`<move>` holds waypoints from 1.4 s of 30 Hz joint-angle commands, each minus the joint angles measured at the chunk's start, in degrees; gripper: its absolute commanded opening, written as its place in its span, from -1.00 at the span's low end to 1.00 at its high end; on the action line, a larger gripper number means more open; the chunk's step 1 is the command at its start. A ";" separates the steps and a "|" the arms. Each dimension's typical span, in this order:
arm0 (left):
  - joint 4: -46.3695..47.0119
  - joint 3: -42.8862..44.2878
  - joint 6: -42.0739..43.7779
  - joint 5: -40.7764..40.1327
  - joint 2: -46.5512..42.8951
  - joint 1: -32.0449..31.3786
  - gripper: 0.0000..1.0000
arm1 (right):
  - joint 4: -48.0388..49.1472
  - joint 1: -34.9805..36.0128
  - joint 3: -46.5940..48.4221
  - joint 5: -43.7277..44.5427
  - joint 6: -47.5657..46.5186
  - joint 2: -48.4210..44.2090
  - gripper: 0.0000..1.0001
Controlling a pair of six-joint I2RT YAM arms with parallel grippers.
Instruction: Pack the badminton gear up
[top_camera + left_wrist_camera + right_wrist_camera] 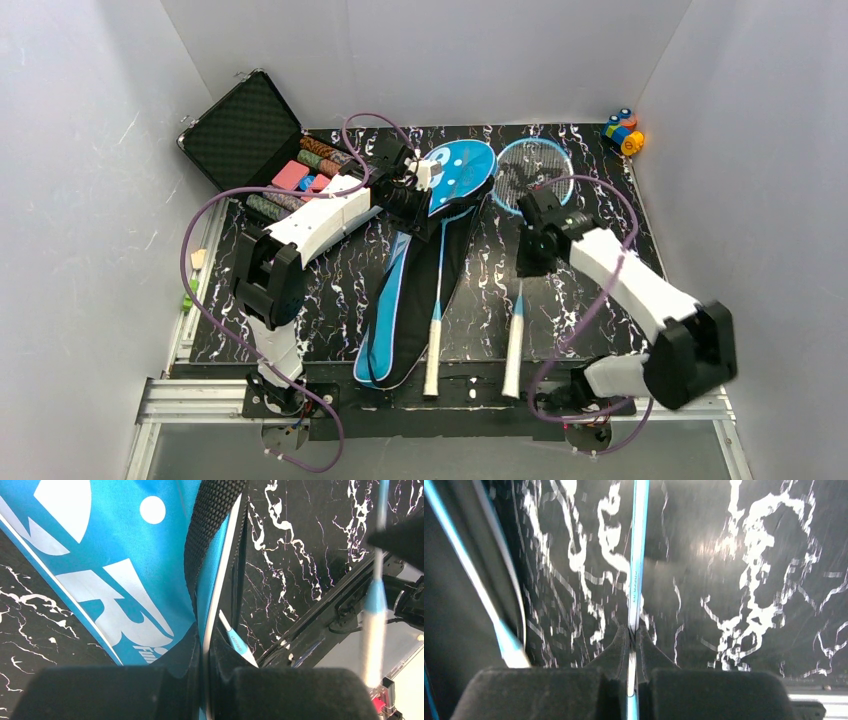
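Note:
The blue racket-shaped bag (400, 290) lies lengthwise mid-table. One racket rests in it, its white handle (433, 350) sticking out at the near end. My left gripper (418, 188) is shut on the bag's white-piped edge (220, 595) near its head, beside the black strap (210, 530); that racket's shaft (239, 644) shows just to the right of my left gripper (206, 647). The second blue-framed racket (533, 170) lies to the right of the bag, handle (513, 350) toward me. My right gripper (532, 228) is shut on its thin shaft (638, 555), with my right gripper (632, 630) just above the marbled mat.
An open black case of coloured chips (250, 135) stands at the back left, close behind my left arm. A small orange-and-blue toy (622, 130) sits in the back right corner. White walls close in on three sides. The bag's edge (469, 580) runs left of my right gripper.

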 commanded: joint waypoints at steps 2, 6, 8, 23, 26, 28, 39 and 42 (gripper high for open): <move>1.66 0.11 0.00 -0.33 -3.52 0.43 -1.00 | -15.86 8.99 -5.92 -0.91 7.56 -14.49 -0.97; 1.62 0.27 0.31 -0.73 -3.15 0.43 -1.00 | -25.44 16.52 -8.23 -2.81 15.49 -26.17 -0.97; 1.62 0.49 0.27 -0.91 -2.59 0.39 -1.00 | -28.82 19.93 -8.10 -4.68 18.92 -29.63 -0.97; 1.71 6.63 1.03 -0.23 2.92 0.39 -1.00 | -32.92 41.17 4.51 -4.07 25.68 -18.73 -0.97; 1.65 6.83 1.34 0.09 3.32 0.40 -1.00 | -31.41 43.23 5.39 -4.77 25.62 -16.33 -0.97; 1.60 6.85 1.60 0.45 3.38 0.35 -1.00 | -30.29 44.28 5.85 -4.90 25.55 -14.88 -0.97; 1.02 5.27 2.15 3.16 1.67 -0.08 -1.00 | -22.77 43.63 13.12 0.91 15.35 0.59 -0.97; 0.76 4.57 2.33 3.50 0.98 -0.18 -1.00 | -20.55 41.37 14.26 2.81 12.96 4.08 -0.97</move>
